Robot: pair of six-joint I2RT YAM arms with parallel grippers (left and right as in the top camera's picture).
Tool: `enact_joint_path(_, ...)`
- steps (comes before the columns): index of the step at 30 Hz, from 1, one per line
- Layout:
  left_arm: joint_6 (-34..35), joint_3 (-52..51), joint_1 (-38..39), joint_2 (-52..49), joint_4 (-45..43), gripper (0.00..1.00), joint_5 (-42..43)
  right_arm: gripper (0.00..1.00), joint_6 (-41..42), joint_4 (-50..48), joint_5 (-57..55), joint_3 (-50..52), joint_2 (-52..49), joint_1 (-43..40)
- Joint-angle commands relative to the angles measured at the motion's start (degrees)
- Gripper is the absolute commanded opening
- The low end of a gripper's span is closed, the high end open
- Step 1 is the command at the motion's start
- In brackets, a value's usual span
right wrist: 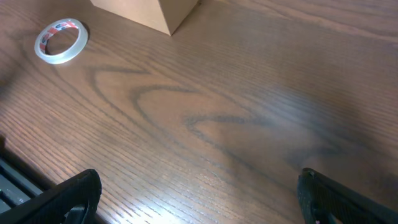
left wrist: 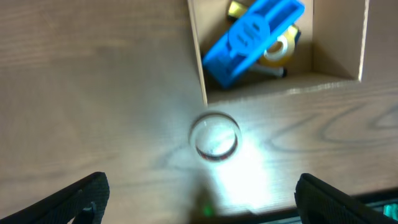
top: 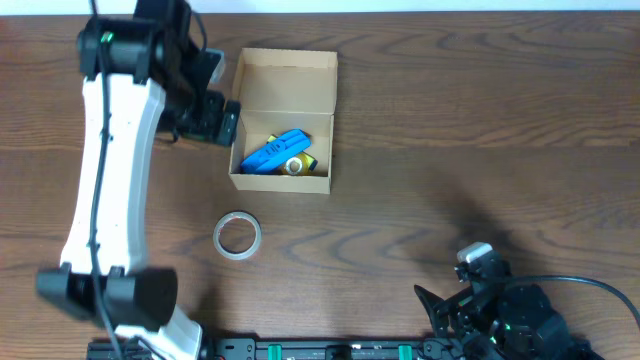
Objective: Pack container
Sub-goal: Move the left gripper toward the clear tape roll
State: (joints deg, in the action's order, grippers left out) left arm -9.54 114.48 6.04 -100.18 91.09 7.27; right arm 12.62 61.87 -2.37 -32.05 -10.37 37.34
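The tan cardboard container [top: 285, 110] stands open at the table's upper middle, its flap lid up at the far side. Inside lie a blue packet [top: 276, 151] and a yellow tape roll [top: 296, 165]; both show in the left wrist view, the packet [left wrist: 252, 34] over the roll [left wrist: 277, 50]. A clear tape roll [top: 237, 235] lies on the table in front of the container, also in the left wrist view [left wrist: 214, 137] and the right wrist view [right wrist: 60, 41]. My left gripper [left wrist: 202, 199] is open and empty, held high just left of the container. My right gripper [right wrist: 205, 199] is open and empty at the front right.
The left arm [top: 110, 160] stretches from the front left edge up to the container's left side. The right arm's base [top: 500, 315] sits at the front right edge. A black rail runs along the front edge [top: 330, 350].
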Motion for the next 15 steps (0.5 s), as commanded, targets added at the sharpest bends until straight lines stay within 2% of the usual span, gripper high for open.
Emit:
enact_joint_path(1,4.37,-7.58,-0.02,6.14,-1.53,0.96,-0.42,0.99,0.61,-0.07,-0.42,0.04,0.24,-0.2)
enact_joint_path(5,8.15,-20.39,-0.04,14.71,-7.39,0.95,-0.44,0.99,0.61,-0.07,-0.42,0.04,0.24,-0.2)
enact_joint_path(9,14.91,-34.14,-0.04,22.62,-14.19,0.95,-0.48,0.99,0.61,-0.07,-0.42,0.04,0.24,-0.2)
enact_joint_path(15,29.68,-51.36,-0.04,28.46,-21.84,0.95,-3.5,0.99,0.61,-0.07,-0.42,0.04,0.24,-0.2)
